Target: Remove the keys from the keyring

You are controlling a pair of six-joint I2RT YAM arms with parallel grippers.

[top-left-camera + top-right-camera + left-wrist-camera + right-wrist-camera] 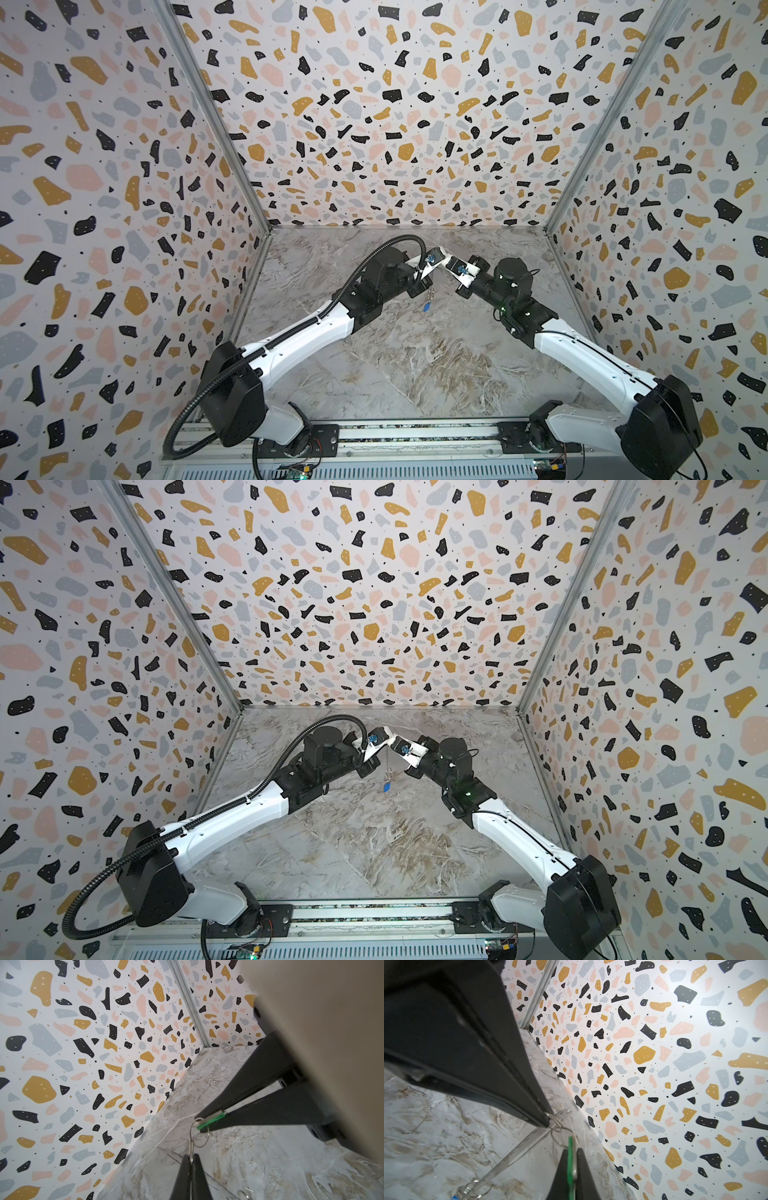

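Both arms meet high over the back middle of the table. The keyring (519, 1151), a thin flat plate with metal rings, hangs below them in both top views (430, 293) (388, 773). My left gripper (190, 1160) is shut on a metal ring at the top of the keyring. Of the keys, the green one (571, 1142) is clamped edge-on in my shut right gripper (572, 1153), and its loop is linked into a ring beside the left fingers (508, 1084). The blue key (425, 306) dangles from the plate's low end (386, 787). The two grippers' tips are almost touching.
The marble table (395, 365) lies well below the hanging keyring. Terrazzo-patterned walls (124, 208) close the left, back and right sides. The arms' bases sit on a rail (415, 436) at the front edge.
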